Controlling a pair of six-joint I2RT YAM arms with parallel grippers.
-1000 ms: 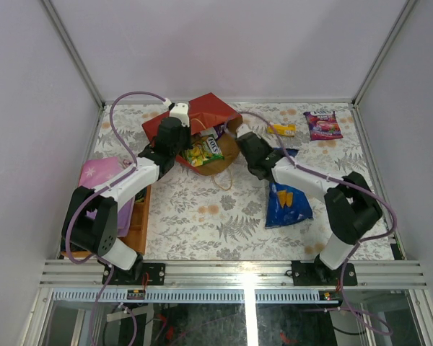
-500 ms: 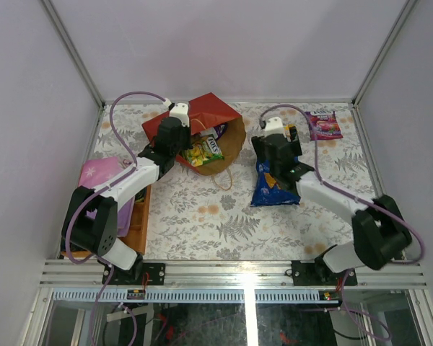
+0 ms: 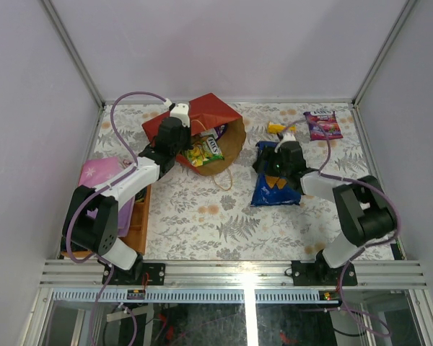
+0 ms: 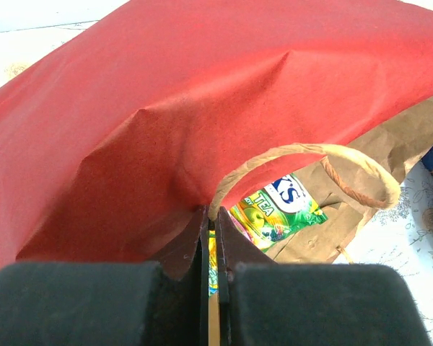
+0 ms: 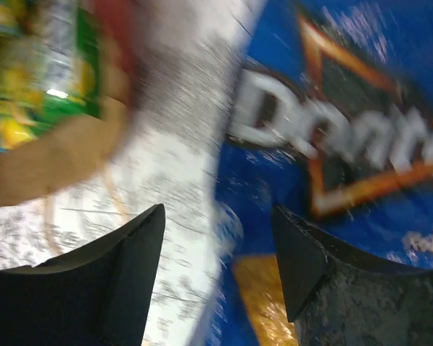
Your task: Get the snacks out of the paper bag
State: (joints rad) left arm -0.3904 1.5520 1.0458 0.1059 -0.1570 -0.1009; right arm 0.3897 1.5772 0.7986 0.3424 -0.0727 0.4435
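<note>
One end effector (image 4: 211, 222) pinching bag (image 4: 166, 108), other (image 5: 216, 241) — parted

Looking down on a floral tabletop (image 3: 202, 216): got a red paper bag (image 3: 211, 114) tipped on its side, green-yellow packet (image 3: 204, 151) in its mouth. Spotting the left tool (image 3: 179, 137) right at the bag's rim, right tool (image 3: 267, 164) over the blue Doritos bag (image 3: 276, 192). Also seeing an orange packet (image 3: 280, 129) and a purple packet (image 3: 322, 125) near the far edge.
</note>
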